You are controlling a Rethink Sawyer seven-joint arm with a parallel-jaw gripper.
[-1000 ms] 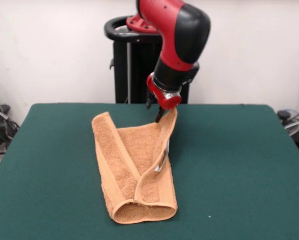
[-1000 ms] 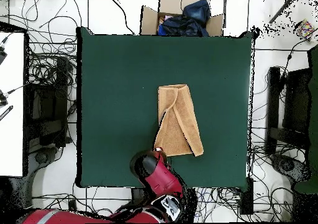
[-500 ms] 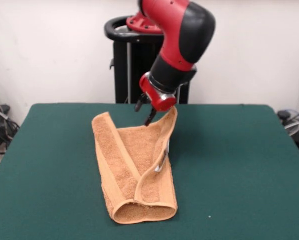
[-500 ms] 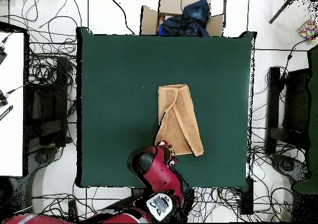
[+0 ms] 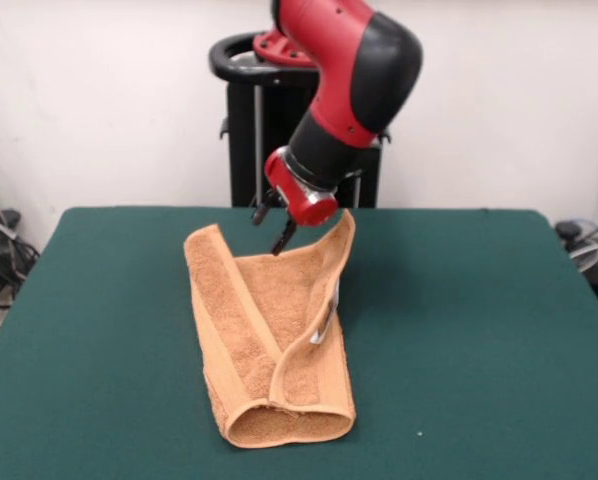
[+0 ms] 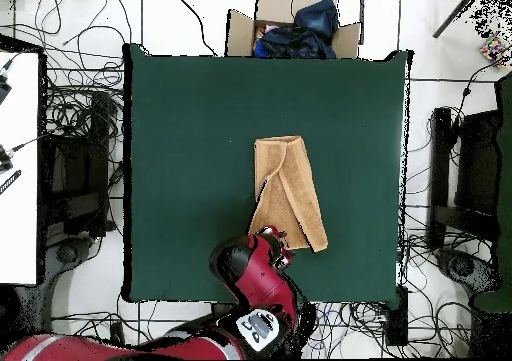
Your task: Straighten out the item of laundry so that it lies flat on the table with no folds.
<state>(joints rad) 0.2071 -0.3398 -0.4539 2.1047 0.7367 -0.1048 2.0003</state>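
From the front view I count one towel (image 5: 276,340) on one green bench (image 5: 479,350), lying a little left of centre, folded lengthwise with its right flap standing up at the far end. One end effector (image 5: 271,228) hangs just above the towel's far edge, beside that raised flap; its fingers are parted. Overhead, I see the same single towel (image 6: 284,192) mid-bench, and one cardboard box (image 6: 291,31) beyond the far edge holding dark cloth.
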